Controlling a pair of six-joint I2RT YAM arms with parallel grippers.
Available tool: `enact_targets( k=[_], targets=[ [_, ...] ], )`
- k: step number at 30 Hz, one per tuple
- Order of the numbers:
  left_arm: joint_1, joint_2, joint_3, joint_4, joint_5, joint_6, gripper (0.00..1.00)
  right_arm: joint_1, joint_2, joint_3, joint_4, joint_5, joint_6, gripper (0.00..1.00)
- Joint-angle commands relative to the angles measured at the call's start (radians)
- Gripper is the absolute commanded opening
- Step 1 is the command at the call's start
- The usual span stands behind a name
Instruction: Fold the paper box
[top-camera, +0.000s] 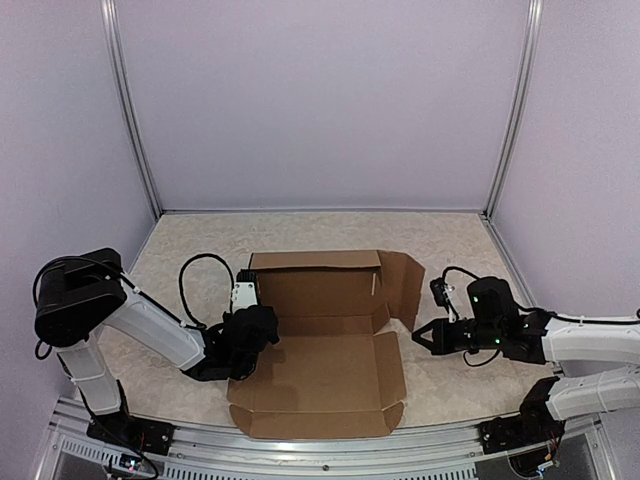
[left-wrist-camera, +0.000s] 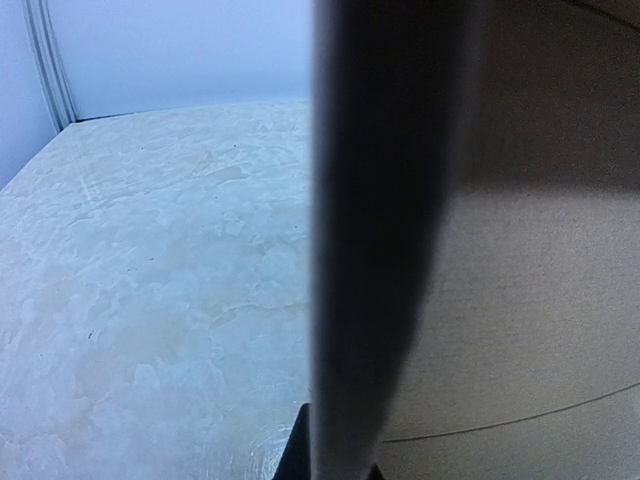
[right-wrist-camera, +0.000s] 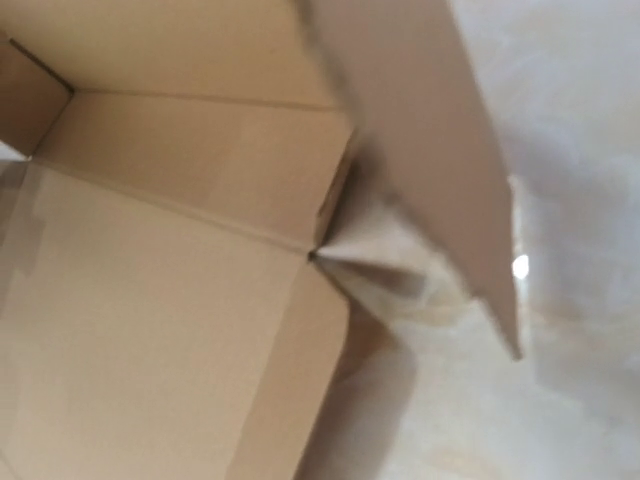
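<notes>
Lab enclosure, plain lilac walls (top-camera: 320, 100), aluminium posts (top-camera: 132, 110), marbled tabletop (top-camera: 195, 245)

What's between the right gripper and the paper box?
Nothing: only a narrow strip of bare table separates the right gripper from the paper box, seen in the top view.

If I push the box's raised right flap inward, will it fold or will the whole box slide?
The thin-walled paper box looks light, so it probably slides on the smooth table unless pinned. Its right flap likely hinges at its crease; the cardboard panels should stay stiff.
</notes>
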Motion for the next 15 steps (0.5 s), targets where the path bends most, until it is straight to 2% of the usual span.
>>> enact_targets(
  k=[1, 15],
  targets=[
    [-0.010, -0.003, 0.006, -0.011, -0.020, -0.011, 0.00, 0.042, 0.003, -0.015, 0.039, -0.011, 0.050, 0.00],
    [-0.011, -0.009, 0.001, -0.010, -0.010, -0.012, 0.00, 0.155, 0.200, -0.014, 0.251, 0.090, 0.167, 0.00]
  ],
)
